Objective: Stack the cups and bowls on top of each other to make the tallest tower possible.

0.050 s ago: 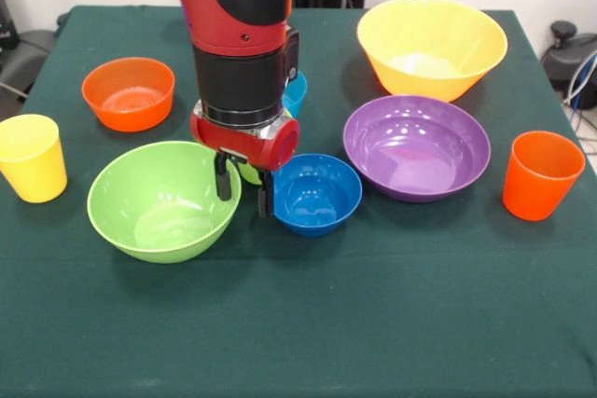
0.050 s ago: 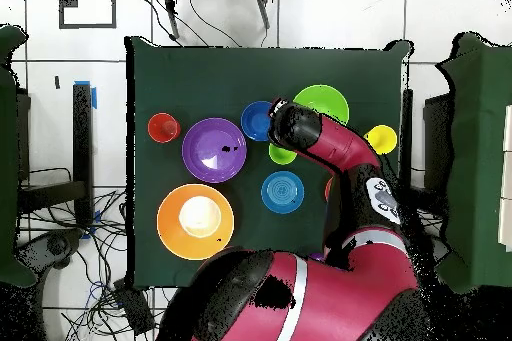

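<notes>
Lime green shows between the jaws (image 1: 244, 195) in the front view: a sliver of the lime green cup (image 1: 249, 173) sits behind the two dark fingers, which hang spread to either side of it, not yet closed on anything. At nine o'clock of the jaws you have the large lime green bowl (image 1: 163, 199), at three o'clock the dark blue bowl (image 1: 316, 193), both very close. The purple bowl (image 1: 416, 145) lies further toward three, the yellow-orange bowl (image 1: 432, 46) at one o'clock, the small orange bowl (image 1: 129, 92) at ten. The yellow cup (image 1: 31, 157) and orange cup (image 1: 542, 174) stand at opposite worktop (image 1: 298, 323) edges.

In the overhead view the wrist covers only a small part of the lime green cup (image 2: 282, 154), which peeks out at six o'clock of it, between the lime green bowl (image 2: 322, 103) and the light blue bowl (image 2: 283, 192). Nothing is stacked yet.

To grip well, you should centre the fingers across the large lime green bowl's rim, descend straight, and avoid nudging the neighbouring bowl before closing.
</notes>
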You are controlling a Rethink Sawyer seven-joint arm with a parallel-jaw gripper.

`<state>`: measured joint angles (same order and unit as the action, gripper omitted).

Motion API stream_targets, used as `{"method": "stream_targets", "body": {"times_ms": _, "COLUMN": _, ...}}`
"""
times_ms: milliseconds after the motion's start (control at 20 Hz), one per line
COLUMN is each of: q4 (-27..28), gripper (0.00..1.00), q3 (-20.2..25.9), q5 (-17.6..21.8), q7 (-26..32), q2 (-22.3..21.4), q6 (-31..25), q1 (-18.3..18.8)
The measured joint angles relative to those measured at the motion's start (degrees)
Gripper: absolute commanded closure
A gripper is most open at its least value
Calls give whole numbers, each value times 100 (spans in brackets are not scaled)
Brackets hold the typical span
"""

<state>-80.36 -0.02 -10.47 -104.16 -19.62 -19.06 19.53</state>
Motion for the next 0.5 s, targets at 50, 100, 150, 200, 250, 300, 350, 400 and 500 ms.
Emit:
{"method": "stream_targets", "body": {"times_ms": 50, "q4": 0, "gripper": 0, "q3": -1, "q5": 13, "q7": 0, "q2": 0, "q6": 0, "q1": 0}}
{"method": "stream_targets", "body": {"times_ms": 100, "q4": 13, "gripper": 100, "q3": -9, "q5": 83, "q7": 0, "q2": 3, "q6": 0, "q1": -1}}
{"method": "stream_targets", "body": {"times_ms": 150, "q4": 14, "gripper": 100, "q3": -9, "q5": 89, "q7": 0, "q2": 4, "q6": 0, "q1": 0}}
{"method": "stream_targets", "body": {"times_ms": 200, "q4": 14, "gripper": 100, "q3": -9, "q5": 96, "q7": 0, "q2": 4, "q6": 0, "q1": 0}}
{"method": "stream_targets", "body": {"times_ms": 250, "q4": 27, "gripper": 100, "q3": -10, "q5": 128, "q7": 1, "q2": 1, "q6": 6, "q1": 1}}
{"method": "stream_targets", "body": {"times_ms": 300, "q4": 44, "gripper": 100, "q3": -16, "q5": 143, "q7": 1, "q2": -7, "q6": 4, "q1": 2}}
{"method": "stream_targets", "body": {"times_ms": 350, "q4": 60, "gripper": 100, "q3": -22, "q5": 157, "q7": 1, "q2": -16, "q6": 2, "q1": 3}}
{"method": "stream_targets", "body": {"times_ms": 400, "q4": 83, "gripper": 100, "q3": -34, "q5": 169, "q7": 1, "q2": -25, "q6": 2, "q1": 3}}
{"method": "stream_targets", "body": {"times_ms": 500, "q4": 127, "gripper": 100, "q3": -59, "q5": 186, "q7": 1, "q2": -45, "q6": 1, "q1": 3}}
